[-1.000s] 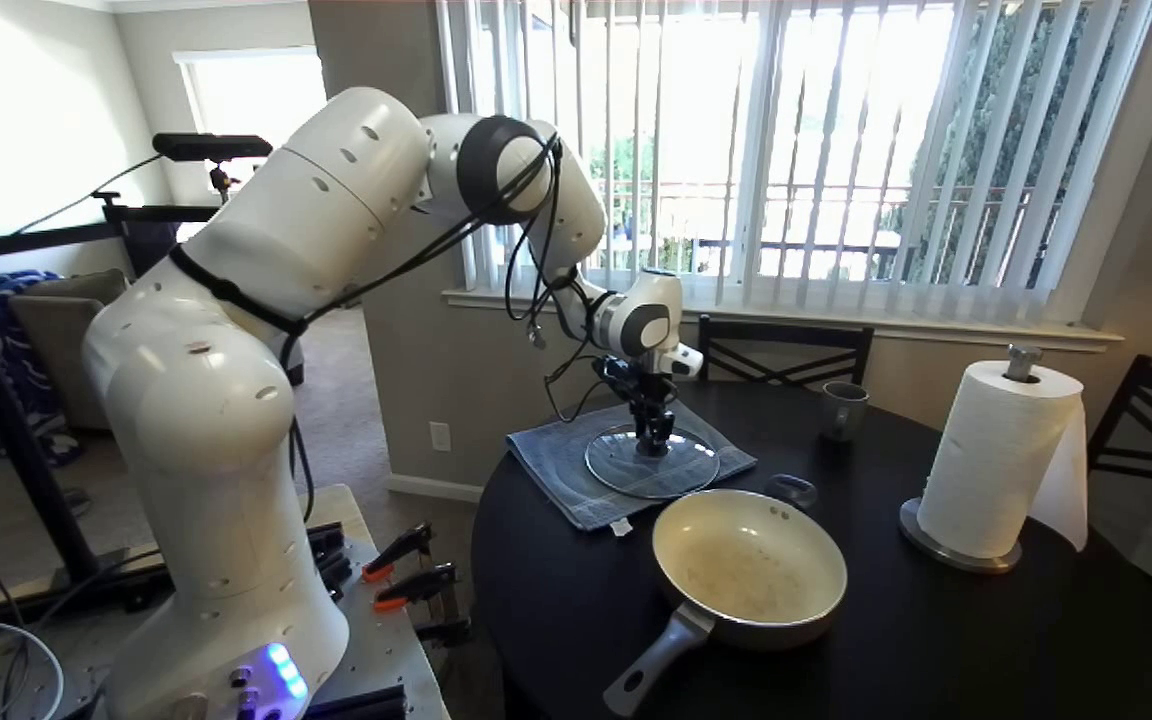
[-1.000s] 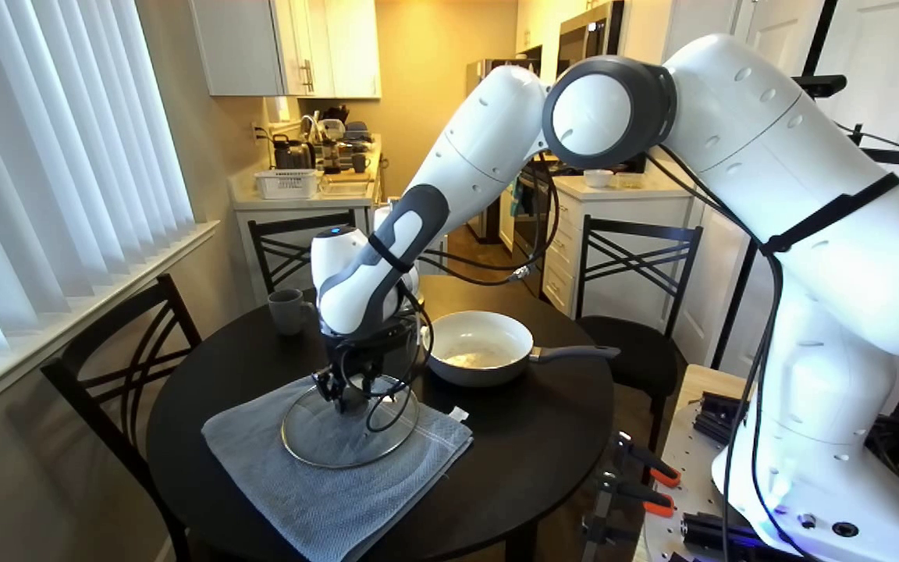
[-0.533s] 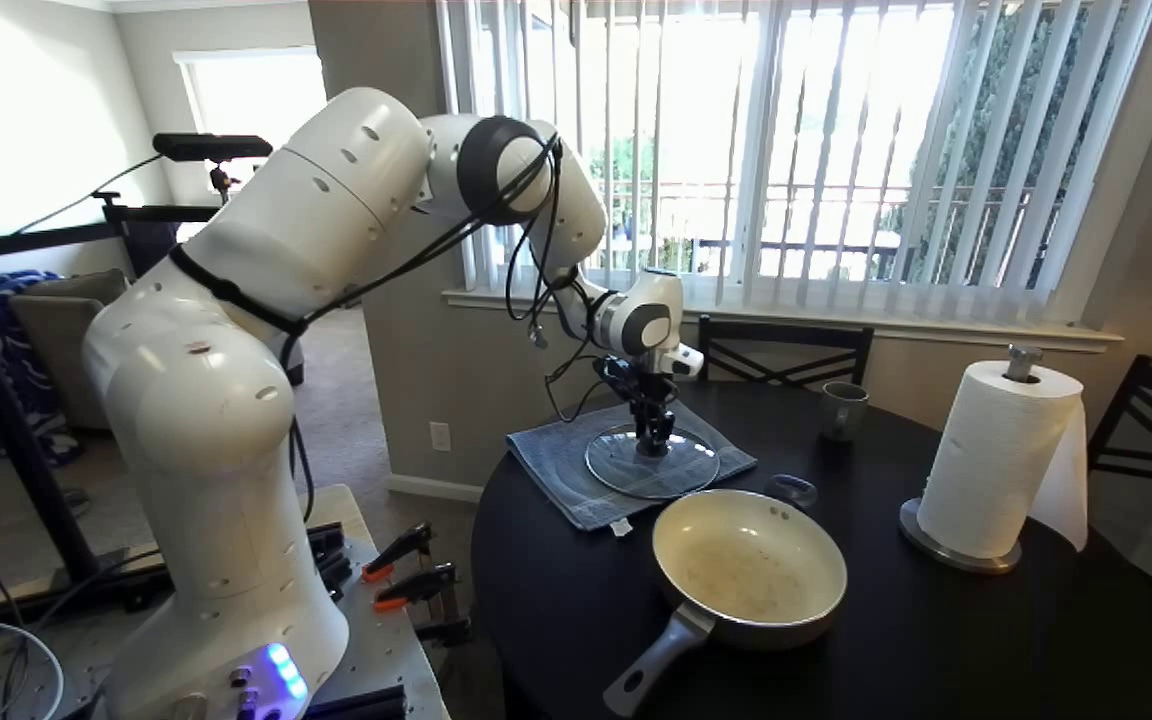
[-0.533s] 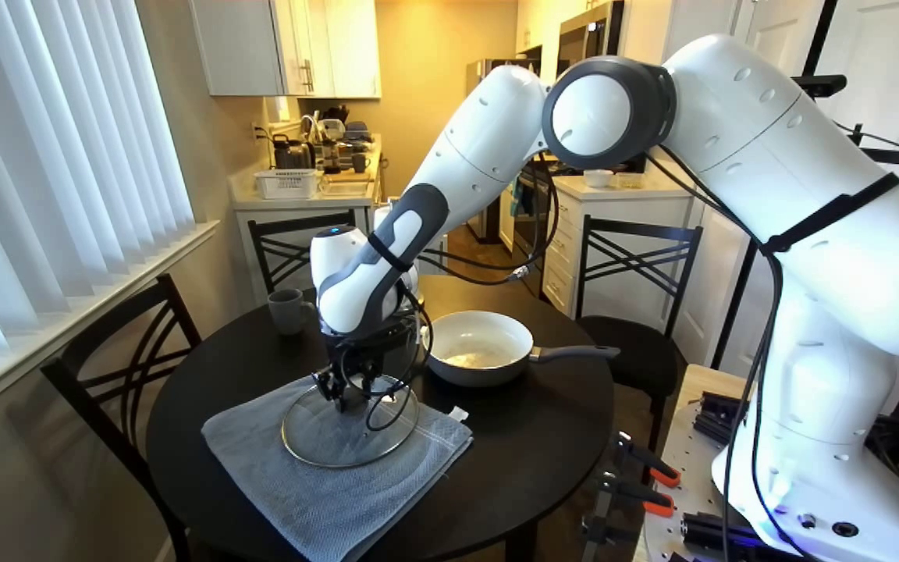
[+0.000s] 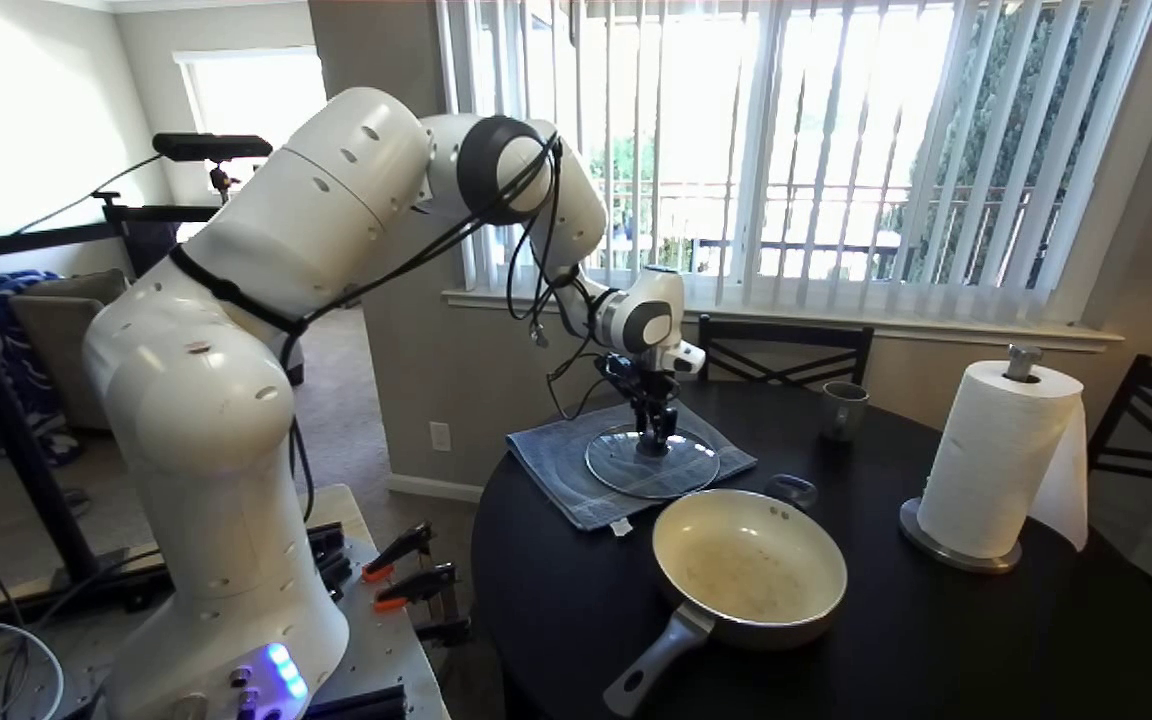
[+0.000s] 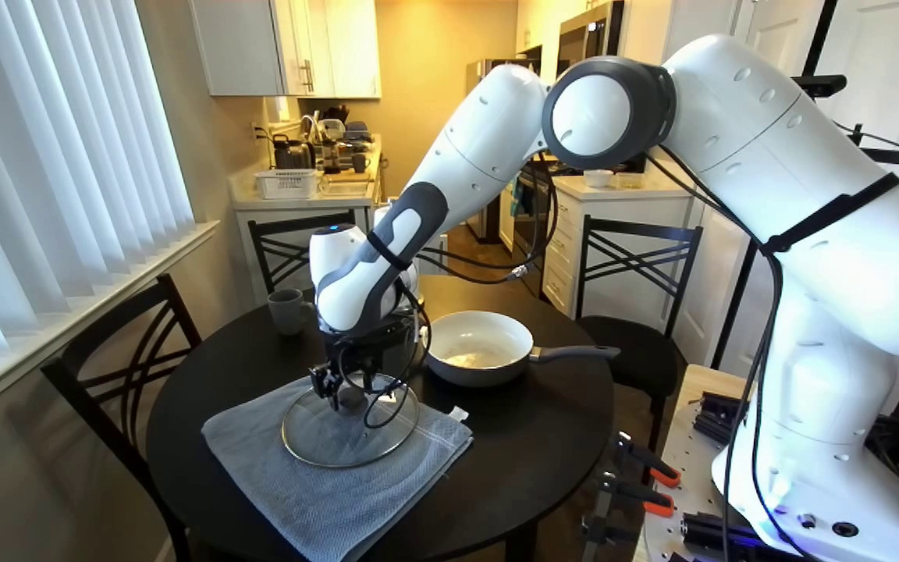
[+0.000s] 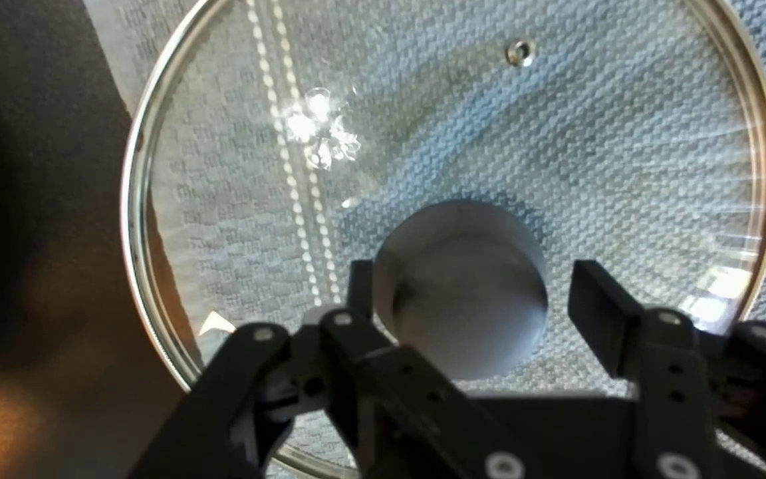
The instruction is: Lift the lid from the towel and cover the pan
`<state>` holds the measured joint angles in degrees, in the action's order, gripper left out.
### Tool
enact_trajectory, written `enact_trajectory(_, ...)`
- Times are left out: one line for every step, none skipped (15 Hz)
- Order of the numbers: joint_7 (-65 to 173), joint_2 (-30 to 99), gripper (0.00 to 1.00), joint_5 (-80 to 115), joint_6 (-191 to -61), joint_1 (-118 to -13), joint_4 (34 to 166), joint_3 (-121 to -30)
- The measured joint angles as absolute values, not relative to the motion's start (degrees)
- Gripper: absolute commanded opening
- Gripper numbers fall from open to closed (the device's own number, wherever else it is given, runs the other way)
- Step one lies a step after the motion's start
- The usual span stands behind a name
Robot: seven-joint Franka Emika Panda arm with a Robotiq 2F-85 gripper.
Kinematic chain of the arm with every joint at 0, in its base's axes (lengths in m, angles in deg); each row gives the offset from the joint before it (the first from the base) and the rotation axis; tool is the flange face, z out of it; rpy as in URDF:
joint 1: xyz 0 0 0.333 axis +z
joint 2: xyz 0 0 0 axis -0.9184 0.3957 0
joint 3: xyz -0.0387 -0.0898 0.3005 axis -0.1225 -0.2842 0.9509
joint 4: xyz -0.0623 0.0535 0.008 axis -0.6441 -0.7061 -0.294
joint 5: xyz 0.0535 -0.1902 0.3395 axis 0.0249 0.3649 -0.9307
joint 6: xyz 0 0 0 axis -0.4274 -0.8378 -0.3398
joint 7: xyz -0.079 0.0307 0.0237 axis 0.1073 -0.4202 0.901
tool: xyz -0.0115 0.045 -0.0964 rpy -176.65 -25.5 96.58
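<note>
The clear glass lid (image 5: 616,468) lies flat on the grey-blue towel (image 5: 548,455); the lid (image 6: 332,449) and towel (image 6: 278,484) also show in an exterior view. My gripper (image 5: 654,438) points down over the lid's centre, also in an exterior view (image 6: 346,400). In the wrist view the open fingers (image 7: 473,289) stand either side of the dark knob (image 7: 469,299). The left finger is close against the knob; whether it touches is unclear. A gap shows at the right finger. The pan (image 5: 751,560), cream inside and uncovered, stands beside the towel; it also shows in an exterior view (image 6: 481,351).
A grey mug (image 5: 844,412) stands at the back of the round dark table (image 5: 936,650). A paper towel roll (image 5: 998,460) on a stand is at the right of the pan. The pan's long handle (image 5: 658,662) reaches out toward the table edge. Chairs (image 6: 133,375) surround the table.
My gripper has shifted very slightly over the knob, a little up in an exterior view. The lid, towel and pan have not moved.
</note>
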<state>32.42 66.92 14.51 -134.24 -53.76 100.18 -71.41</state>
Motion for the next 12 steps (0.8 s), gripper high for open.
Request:
enact_trajectory(32.4,66.9,1.0,14.5,-134.3,-53.8,99.8,-71.4)
enact_trajectory(32.4,66.9,1.0,14.5,-134.4,-53.8,99.5,-71.4)
enact_trajectory(32.4,66.9,1.0,14.5,-134.5,-53.8,99.1,-71.4)
enact_trajectory(32.4,66.9,1.0,14.5,-134.5,-53.8,98.8,-71.4)
enact_trajectory(32.4,67.0,1.0,14.5,-134.6,-53.8,98.6,-71.4)
enact_trajectory(32.4,67.0,1.0,14.5,-134.6,-53.8,98.4,-71.4)
enact_trajectory(32.4,67.2,1.0,14.5,-134.6,-53.8,98.2,-71.4)
enact_trajectory(32.4,67.4,1.0,14.5,-134.6,-53.8,98.0,-71.4)
enact_trajectory(32.4,67.7,1.0,14.5,-134.6,-53.8,97.9,-71.4)
enact_trajectory(32.4,68.0,1.0,14.5,-134.6,-53.8,97.8,-71.5)
enact_trajectory(32.4,68.4,1.0,14.5,-134.6,-53.8,97.7,-71.6)
enact_trajectory(32.4,68.8,1.0,14.5,-134.6,-53.8,97.5,-71.7)
